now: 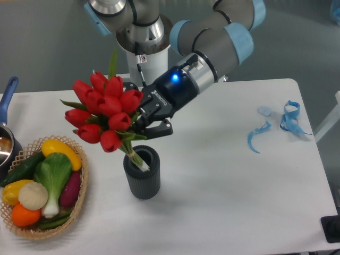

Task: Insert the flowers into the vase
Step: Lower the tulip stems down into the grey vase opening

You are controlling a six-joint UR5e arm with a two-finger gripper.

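The flowers (pixel 103 109), a bunch of red tulip buds with green leaves, lean up and to the left, with their pale stems still above the mouth of the vase. The vase (pixel 142 174) is a small dark grey ribbed cylinder standing upright on the white table. My gripper (pixel 144 125) is just above and behind the vase, its black fingers around the stems right under the leaves. It appears shut on the bunch, though the leaves hide the contact.
A wicker basket (pixel 78 204) of colourful vegetables sits at the front left. A pot with a blue handle (pixel 8 95) is at the left edge. Blue tape scraps (pixel 287 119) lie at the far right of the white table (pixel 223 191).
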